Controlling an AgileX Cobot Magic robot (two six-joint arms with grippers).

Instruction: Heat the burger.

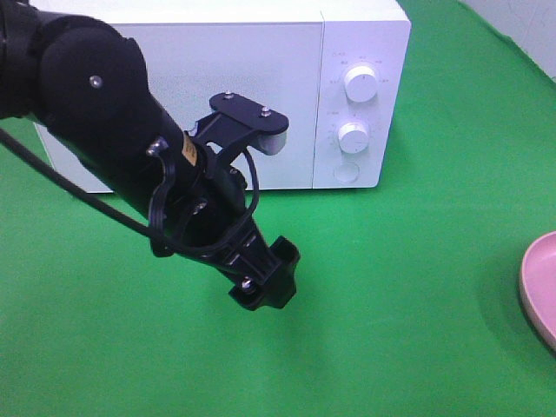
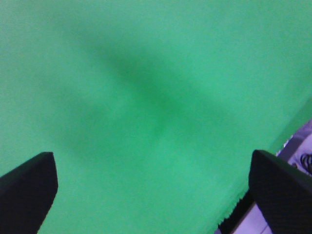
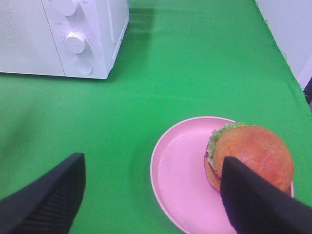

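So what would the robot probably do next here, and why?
Probably the right gripper drops toward the burger and closes on it. Its jaws stand open with nothing between them, and the burger sits on the pink plate, outside the microwave, whose door looks closed. The left gripper is open over bare cloth.

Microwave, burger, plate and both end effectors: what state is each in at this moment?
microwave: door shut, upright on the green cloth.
burger: whole, lying on the pink plate, not gripped.
pink plate: flat on the cloth, burger toward one side of it.
left end effector: open, empty, above bare cloth.
right end effector: open, empty, above the plate.
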